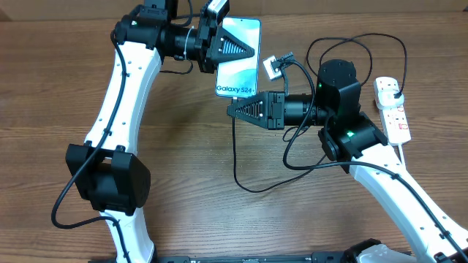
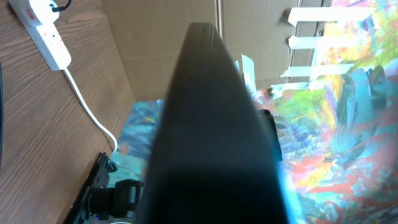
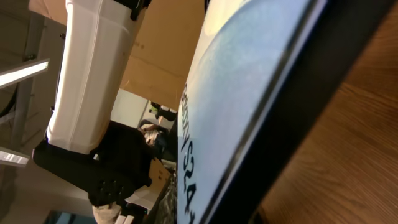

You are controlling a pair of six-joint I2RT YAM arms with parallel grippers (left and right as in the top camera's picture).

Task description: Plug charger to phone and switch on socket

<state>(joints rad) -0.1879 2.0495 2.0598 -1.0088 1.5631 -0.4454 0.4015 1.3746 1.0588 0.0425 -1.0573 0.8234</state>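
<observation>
The phone (image 1: 245, 75), its screen lit light blue, is held up off the table at the back centre. My left gripper (image 1: 245, 50) is shut on its upper half. In the left wrist view the phone (image 2: 214, 130) is a dark slab filling the middle. My right gripper (image 1: 234, 109) is shut just under the phone's bottom edge, and the thin black charger (image 1: 235, 153) runs down from its tip. The connector tip is hidden. The right wrist view shows the phone (image 3: 242, 93) very close. The white socket (image 1: 393, 109) lies at the far right, also seen as the socket (image 2: 46, 31).
The charger cable loops across the table in front of the right arm and back up toward the socket. A small white block (image 1: 272, 67) with a black lead sits just right of the phone. The socket's thick white cord (image 2: 90, 112) trails off it.
</observation>
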